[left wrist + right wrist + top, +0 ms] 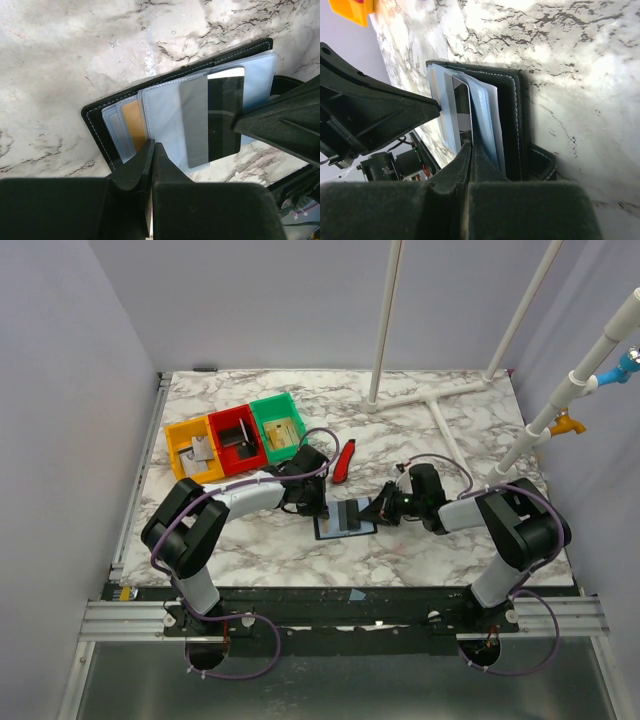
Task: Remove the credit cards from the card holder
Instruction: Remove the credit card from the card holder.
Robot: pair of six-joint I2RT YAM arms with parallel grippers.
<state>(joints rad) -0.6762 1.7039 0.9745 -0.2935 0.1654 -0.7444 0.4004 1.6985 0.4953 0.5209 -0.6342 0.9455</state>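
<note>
The black card holder (345, 520) lies open on the marble table, bluish pockets up; it also shows in the left wrist view (95, 120) and the right wrist view (512, 115). A tan-gold card (132, 120) sits in a left pocket. A black card (195, 120) sticks partly out of the middle pocket. My right gripper (376, 512) (471, 147) is shut on this black card's edge. My left gripper (322, 508) (152, 148) is shut, its tips resting on the pockets at the wallet's left side. Whether it pinches a sleeve is unclear.
Orange (194, 448), red (236, 438) and green (277, 426) bins stand at the back left with small items inside. A red-and-black tool (342, 462) lies just behind the wallet. A white pipe frame (440, 400) stands at the back right.
</note>
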